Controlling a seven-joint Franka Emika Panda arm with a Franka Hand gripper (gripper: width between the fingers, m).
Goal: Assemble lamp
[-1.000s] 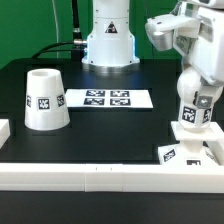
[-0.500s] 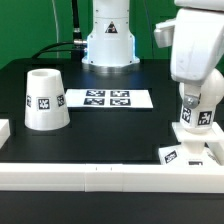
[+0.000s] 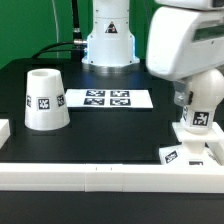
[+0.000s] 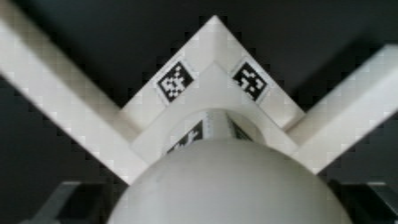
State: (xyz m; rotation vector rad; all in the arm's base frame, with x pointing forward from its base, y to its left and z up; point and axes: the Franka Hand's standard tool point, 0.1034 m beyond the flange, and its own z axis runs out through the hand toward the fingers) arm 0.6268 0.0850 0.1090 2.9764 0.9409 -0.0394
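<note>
The bulb (image 3: pixel 198 118), white with a square tag, stands upright on the low square base block (image 3: pixel 180 152) at the exterior view's right, in the corner of the white rail. My gripper (image 3: pixel 196 100) comes down on it from above, mostly hidden by the arm's own body. In the wrist view the bulb's rounded top (image 4: pixel 210 180) fills the space between my dark fingers (image 4: pixel 68 200), which sit against both its sides. Beyond it I see the base (image 4: pixel 210 85) with two tags. The tapered shade (image 3: pixel 45 100) stands alone at the exterior view's left.
The marker board (image 3: pixel 107 98) lies flat at the middle back, in front of the arm's pedestal (image 3: pixel 108 40). The white rail (image 3: pixel 100 178) runs along the front edge. A small white block (image 3: pixel 4 130) sits at the left edge.
The arm's wrist and upper body have turned above the bulb, and the big white housing now covers more of the view. The bulb, base and shade stay in place.
</note>
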